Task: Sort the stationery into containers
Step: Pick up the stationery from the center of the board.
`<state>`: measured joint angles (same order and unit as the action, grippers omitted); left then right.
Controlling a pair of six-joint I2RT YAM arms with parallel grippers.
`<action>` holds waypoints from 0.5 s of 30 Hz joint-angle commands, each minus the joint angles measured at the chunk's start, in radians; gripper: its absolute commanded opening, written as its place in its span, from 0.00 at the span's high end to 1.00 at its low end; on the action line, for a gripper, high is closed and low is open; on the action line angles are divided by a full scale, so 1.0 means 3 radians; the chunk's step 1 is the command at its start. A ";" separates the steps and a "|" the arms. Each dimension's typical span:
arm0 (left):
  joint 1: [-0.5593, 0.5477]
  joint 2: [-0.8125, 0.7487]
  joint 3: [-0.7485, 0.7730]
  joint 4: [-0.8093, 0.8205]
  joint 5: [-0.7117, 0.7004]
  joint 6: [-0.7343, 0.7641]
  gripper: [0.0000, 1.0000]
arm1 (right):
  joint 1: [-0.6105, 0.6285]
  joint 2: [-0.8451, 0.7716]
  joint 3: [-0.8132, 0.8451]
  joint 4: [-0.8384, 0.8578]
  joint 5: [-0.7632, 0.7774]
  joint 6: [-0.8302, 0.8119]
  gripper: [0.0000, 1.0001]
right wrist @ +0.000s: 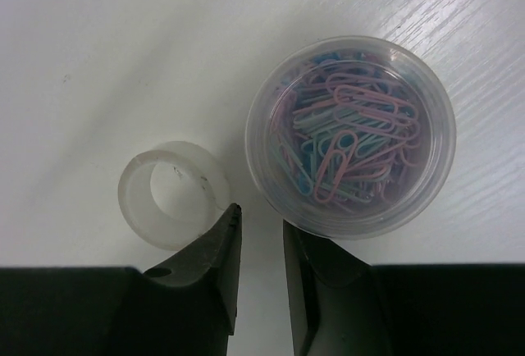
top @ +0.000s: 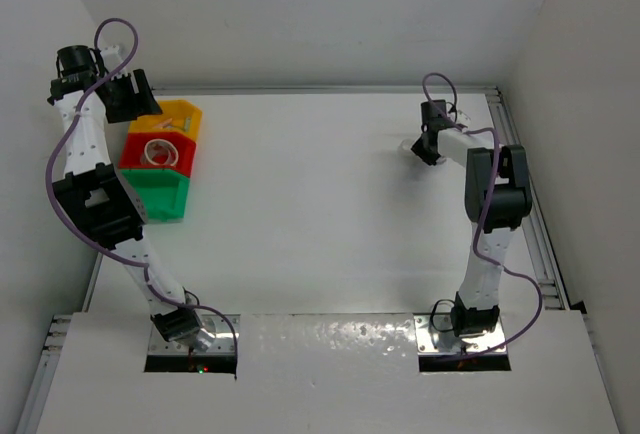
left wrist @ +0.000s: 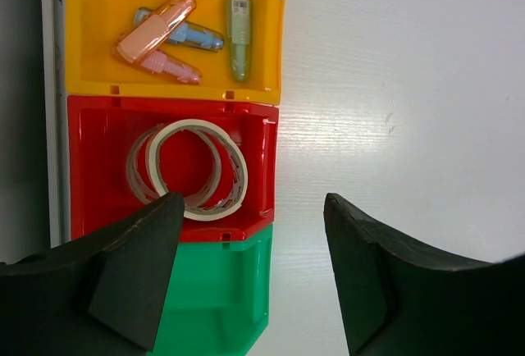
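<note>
Three joined bins stand at the far left: yellow, red, green. In the left wrist view the yellow bin holds an orange capsule, a blue one, a green one and a pink one. The red bin holds tan and whitish tape rings. The green bin looks empty. My left gripper hovers wide open and empty above the bins. My right gripper is empty, jaws a narrow gap apart, between a clear tape ring and a tub of paper clips.
The round clear tub holds pink, blue and green paper clips and stands at the far right of the table, beside the right gripper. A metal rail runs along the table's right edge. White walls close in the left, back and right.
</note>
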<state>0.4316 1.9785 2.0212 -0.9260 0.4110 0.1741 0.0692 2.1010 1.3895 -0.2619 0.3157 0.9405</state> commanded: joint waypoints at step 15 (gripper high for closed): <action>-0.0017 -0.0106 0.0048 0.0039 0.0057 -0.0044 0.33 | 0.0132 0.0048 0.0446 -0.0134 0.0252 -0.0088 0.67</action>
<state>0.4316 1.9785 2.0212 -0.9257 0.4149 0.1669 0.1139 2.0789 1.5097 -0.2714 0.3748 0.8913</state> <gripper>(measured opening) 0.669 0.323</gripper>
